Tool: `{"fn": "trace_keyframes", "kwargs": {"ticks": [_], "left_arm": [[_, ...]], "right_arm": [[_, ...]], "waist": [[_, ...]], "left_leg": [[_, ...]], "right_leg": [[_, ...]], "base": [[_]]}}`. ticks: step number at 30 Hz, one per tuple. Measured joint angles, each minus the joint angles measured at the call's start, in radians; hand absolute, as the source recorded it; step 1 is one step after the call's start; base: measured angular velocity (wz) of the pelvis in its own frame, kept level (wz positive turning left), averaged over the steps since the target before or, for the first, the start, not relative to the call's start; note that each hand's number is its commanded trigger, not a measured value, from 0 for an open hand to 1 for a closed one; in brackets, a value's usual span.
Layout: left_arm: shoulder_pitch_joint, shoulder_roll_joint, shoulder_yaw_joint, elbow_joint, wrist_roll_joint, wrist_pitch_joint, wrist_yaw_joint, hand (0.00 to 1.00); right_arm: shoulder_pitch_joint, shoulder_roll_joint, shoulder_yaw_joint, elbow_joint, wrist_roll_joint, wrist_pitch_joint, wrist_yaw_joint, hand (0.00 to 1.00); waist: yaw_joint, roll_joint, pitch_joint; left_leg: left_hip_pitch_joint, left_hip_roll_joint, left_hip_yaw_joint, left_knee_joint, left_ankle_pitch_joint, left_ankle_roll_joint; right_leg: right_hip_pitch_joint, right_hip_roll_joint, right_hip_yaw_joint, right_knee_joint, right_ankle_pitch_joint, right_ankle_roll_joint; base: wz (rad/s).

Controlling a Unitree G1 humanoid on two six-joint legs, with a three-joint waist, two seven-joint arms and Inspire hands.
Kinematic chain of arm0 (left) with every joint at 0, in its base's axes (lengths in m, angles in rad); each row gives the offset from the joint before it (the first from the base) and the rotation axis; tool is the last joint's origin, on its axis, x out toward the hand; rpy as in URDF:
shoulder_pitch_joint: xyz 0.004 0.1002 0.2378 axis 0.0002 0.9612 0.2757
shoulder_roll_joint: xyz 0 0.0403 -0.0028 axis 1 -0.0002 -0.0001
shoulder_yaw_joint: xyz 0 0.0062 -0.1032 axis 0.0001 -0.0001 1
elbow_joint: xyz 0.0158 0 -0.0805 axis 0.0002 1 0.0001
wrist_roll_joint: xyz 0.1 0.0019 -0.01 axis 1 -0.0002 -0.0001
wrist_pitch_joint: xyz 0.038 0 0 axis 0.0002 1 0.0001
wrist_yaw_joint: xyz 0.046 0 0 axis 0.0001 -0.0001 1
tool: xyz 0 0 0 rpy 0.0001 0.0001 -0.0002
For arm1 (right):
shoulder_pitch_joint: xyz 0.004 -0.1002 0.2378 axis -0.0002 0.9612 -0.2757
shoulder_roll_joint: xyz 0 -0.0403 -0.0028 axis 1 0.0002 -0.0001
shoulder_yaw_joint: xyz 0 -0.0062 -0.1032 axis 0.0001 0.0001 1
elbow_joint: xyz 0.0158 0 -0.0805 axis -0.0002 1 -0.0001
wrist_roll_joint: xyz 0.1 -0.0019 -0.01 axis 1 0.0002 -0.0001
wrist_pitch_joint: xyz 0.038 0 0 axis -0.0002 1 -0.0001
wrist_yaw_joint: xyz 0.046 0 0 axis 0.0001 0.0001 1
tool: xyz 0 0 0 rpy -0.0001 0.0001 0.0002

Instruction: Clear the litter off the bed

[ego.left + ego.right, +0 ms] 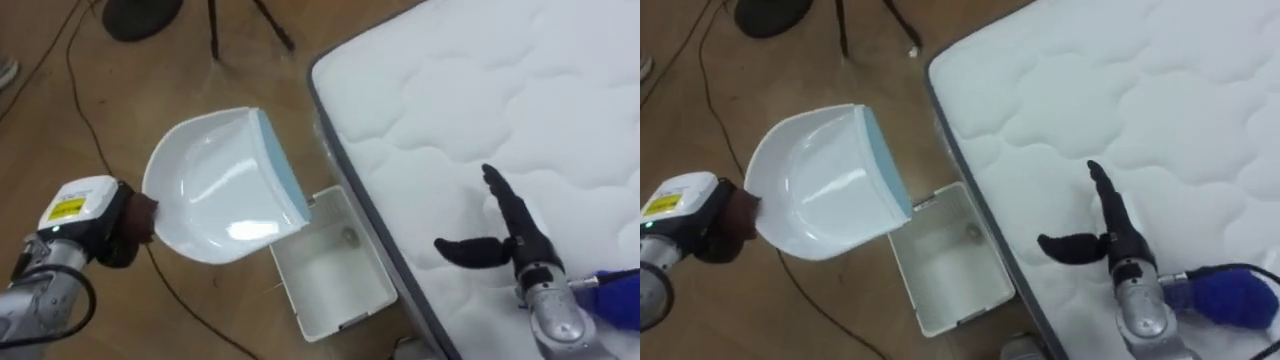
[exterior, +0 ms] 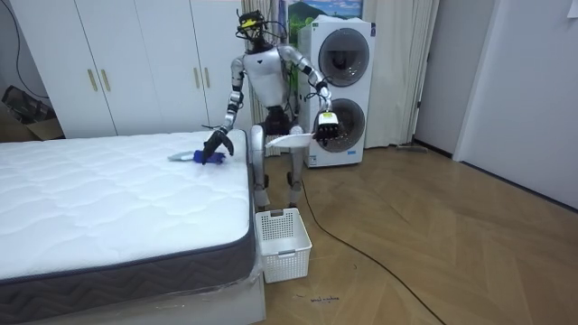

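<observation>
A white dustpan with a pale blue lip hangs tilted over the wooden floor beside the bed, its lip above a white plastic basket. My left hand is shut on the dustpan's handle. My right hand hovers open over the white quilted mattress near its corner, fingers straight and thumb spread. A blue brush lies on the mattress right beside that wrist, not held. A small speck lies in the basket. In the room view I stand at the bed's far corner, by the basket.
A dark round stand base and thin stand legs sit on the floor beyond the dustpan. A dark cable runs across the floor. White wardrobes and a washing machine stand behind me.
</observation>
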Motion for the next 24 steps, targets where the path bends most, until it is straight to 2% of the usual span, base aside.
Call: {"fn": "trace_keyframes", "kwargs": {"ticks": [1, 3, 4, 5, 6, 7, 8, 9, 10, 11, 12, 13, 14, 15, 16, 17, 18, 19, 20, 21, 22, 23, 24], "left_arm": [[0.015, -0.009, 0.012, -0.011, 0.001, 0.005, 0.002, 1.00], [0.091, -0.043, 0.068, -0.050, 0.000, 0.009, 0.005, 1.00], [0.111, -0.053, 0.075, -0.067, 0.003, 0.009, 0.006, 1.00], [0.113, -0.057, 0.075, -0.072, 0.007, 0.008, 0.006, 1.00], [0.112, -0.063, 0.077, -0.085, 0.004, 0.005, 0.006, 1.00], [0.114, -0.067, 0.080, -0.100, -0.006, 0.003, 0.007, 1.00], [0.114, -0.079, 0.080, -0.105, -0.008, 0.002, 0.007, 1.00], [0.116, -0.109, 0.078, -0.116, -0.017, 0.000, 0.007, 1.00], [0.116, -0.125, 0.078, -0.119, -0.025, -0.001, 0.007, 1.00], [0.115, -0.162, 0.078, -0.131, -0.031, 0.000, 0.008, 1.00], [0.116, -0.199, 0.078, -0.148, -0.042, -0.001, 0.007, 1.00], [0.118, -0.210, 0.079, -0.162, -0.051, -0.002, 0.007, 1.00], [0.120, -0.217, 0.082, -0.180, -0.079, -0.009, 0.007, 1.00], [0.128, -0.236, 0.090, -0.184, -0.087, -0.014, 0.007, 1.00], [0.130, -0.239, 0.091, -0.184, -0.087, -0.017, 0.005, 1.00], [0.123, -0.241, 0.095, -0.184, -0.087, -0.036, -0.001, 1.00], [0.097, -0.249, 0.094, -0.183, -0.086, -0.056, -0.006, 1.00], [0.082, -0.262, 0.087, -0.182, -0.086, -0.057, -0.007, 1.00], [0.081, -0.266, 0.079, -0.182, -0.089, -0.058, -0.007, 1.00], [0.089, -0.273, 0.071, -0.181, -0.101, -0.059, -0.007, 1.00], [0.101, -0.274, 0.062, -0.180, -0.132, -0.059, -0.007, 1.00], [0.106, -0.275, 0.061, -0.180, -0.147, -0.059, -0.007, 1.00], [0.111, -0.277, 0.059, -0.180, -0.175, -0.059, -0.007, 1.00]], "right_arm": [[0.011, 0.004, -0.006, 0.000, 0.011, 0.004, 0.000, 0.00], [0.017, 0.031, -0.015, -0.002, 0.036, 0.019, -0.006, 0.00], [0.017, 0.038, -0.015, -0.006, 0.034, 0.019, -0.006, 0.00], [0.017, 0.041, -0.017, -0.006, 0.034, 0.019, -0.007, 0.00], [0.014, 0.055, -0.026, -0.006, 0.033, 0.019, -0.007, 0.00], [0.008, 0.068, -0.027, -0.007, 0.036, 0.019, -0.012, 0.00], [0.008, 0.069, -0.026, -0.007, 0.041, 0.020, -0.015, 0.00], [0.012, 0.069, -0.025, -0.007, 0.052, 0.020, -0.020, 0.00], [0.012, 0.069, -0.024, -0.008, 0.058, 0.019, -0.024, 0.00], [0.012, 0.069, -0.023, -0.009, 0.060, 0.015, -0.034, 0.00], [0.012, 0.070, -0.019, -0.009, 0.059, 0.005, -0.039, 0.00], [0.011, 0.072, -0.010, -0.008, 0.060, -0.003, -0.042, 0.00], [0.007, 0.084, 0.007, -0.008, 0.061, -0.019, -0.041, 0.00], [0.005, 0.087, 0.025, -0.007, 0.058, -0.025, -0.038, 0.00], [0.002, 0.092, 0.029, -0.007, 0.056, -0.025, -0.037, 0.00], [-0.006, 0.102, 0.027, -0.010, 0.054, -0.028, -0.037, 0.00], [-0.022, 0.104, 0.024, -0.005, 0.054, -0.029, -0.035, 0.00], [-0.015, 0.105, 0.022, -0.004, 0.054, -0.026, -0.031, 0.00], [-0.001, 0.105, 0.028, -0.008, 0.053, -0.026, -0.025, 0.00], [0.026, 0.107, 0.036, -0.019, 0.046, -0.026, -0.018, 0.00], [0.033, 0.107, 0.045, -0.022, 0.042, -0.026, -0.018, 0.00], [0.032, 0.107, 0.047, -0.022, 0.039, -0.027, -0.019, 0.00], [0.031, 0.107, 0.048, -0.026, 0.034, -0.029, -0.020, 0.00]], "waist": [[0.017, -0.007, -0.0024], [0.050, -0.024, -0.0110], [0.049, -0.024, -0.0108], [0.046, -0.024, -0.0110], [0.046, -0.026, -0.0109], [0.071, -0.030, -0.0096], [0.081, -0.030, -0.0094], [0.079, -0.027, -0.0093], [0.080, -0.030, -0.0092], [0.085, -0.034, -0.0075], [0.106, -0.040, -0.0030], [0.122, -0.049, 0.0003], [0.141, -0.073, 0.0112], [0.152, -0.075, 0.0123], [0.161, -0.078, 0.0118], [0.164, -0.091, 0.0053], [0.150, -0.094, 0.0049], [0.139, -0.098, 0.0036], [0.138, -0.101, 0.0019], [0.137, -0.108, 0.0009], [0.133, -0.110, 0.0017], [0.134, -0.108, 0.0018], [0.131, -0.103, 0.0026]], "left_leg": [[0.024, 0.007, 0.026, -0.016, -0.003, -0.002], [0.081, 0.041, 0.114, -0.052, -0.009, -0.006], [0.092, 0.055, 0.138, -0.060, -0.009, -0.006], [0.095, 0.061, 0.149, -0.068, -0.008, -0.006], [0.095, 0.084, 0.193, -0.086, -0.003, -0.005], [0.092, 0.109, 0.282, -0.099, 0.002, -0.001], [0.100, 0.117, 0.313, -0.100, 0.002, -0.001], [0.125, 0.121, 0.365, -0.114, 0.002, 0.000], [0.137, 0.120, 0.393, -0.119, 0.002, 0.000], [0.164, 0.114, 0.450, -0.125, 0.001, 0.001], [0.183, 0.114, 0.512, -0.123, 0.001, 0.001], [0.186, 0.116, 0.542, -0.114, 0.000, 0.003], [0.178, 0.121, 0.554, -0.071, -0.005, 0.013], [0.140, 0.136, 0.466, -0.006, -0.006, 0.029], [0.099, 0.139, 0.400, 0.031, -0.002, 0.041], [0.024, 0.121, 0.304, 0.018, 0.009, 0.018], [-0.036, 0.121, 0.266, -0.025, 0.034, 0.003], [-0.032, 0.145, 0.347, -0.013, 0.042, 0.011], [-0.023, 0.157, 0.401, -0.007, 0.042, 0.011], [0.007, 0.172, 0.490, 0.002, 0.042, 0.011], [0.037, 0.182, 0.551, 0.002, 0.041, 0.012], [0.045, 0.186, 0.567, 0.002, 0.041, 0.012], [0.054, 0.194, 0.569, -0.001, 0.040, 0.012]], "right_leg": [[0.007, 0.000, -0.019, -0.011, 0.010, -0.005], [0.048, -0.014, -0.167, -0.092, 0.077, -0.043], [0.071, -0.016, -0.220, -0.150, 0.118, -0.057], [0.080, -0.009, -0.234, -0.181, 0.141, -0.063], [0.101, 0.014, -0.248, -0.255, 0.199, -0.067], [0.103, 0.011, -0.315, -0.261, 0.214, -0.057], [0.103, -0.001, -0.369, -0.198, 0.172, -0.050], [0.131, -0.050, -0.458, -0.061, 0.067, -0.049], [0.154, -0.083, -0.487, 0.001, 0.018, -0.048], [0.199, -0.144, -0.496, 0.101, -0.046, -0.031], [0.248, -0.198, -0.498, 0.143, -0.062, -0.010], [0.265, -0.223, -0.502, 0.136, -0.069, 0.002], [0.275, -0.236, -0.516, 0.089, -0.079, 0.019], [0.285, -0.201, -0.503, 0.013, -0.072, 0.011], [0.298, -0.178, -0.457, -0.033, -0.066, 0.010], [0.302, -0.152, -0.372, -0.129, -0.064, 0.013], [0.271, -0.140, -0.338, -0.158, -0.066, 0.033], [0.249, -0.146, -0.355, -0.148, -0.058, 0.043], [0.247, -0.155, -0.391, -0.138, -0.057, 0.044], [0.252, -0.177, -0.460, -0.115, -0.056, 0.042], [0.262, -0.184, -0.508, -0.123, -0.050, 0.033], [0.264, -0.185, -0.526, -0.127, -0.047, 0.028], [0.265, -0.179, -0.542, -0.144, -0.035, 0.010]], "base": [[-1.21], [-1.42], [-1.02], [-0.79], [-0.93], [-1.04], [-1.04], [-0.63], [-0.65], [-0.85], [-1.09], [-1.37], [-1.43], [-1.42], [-1.32], [-1.03], [-0.97], [-0.63], [-0.71], [-0.81], [-0.88], [-0.88], [-0.68]]}}
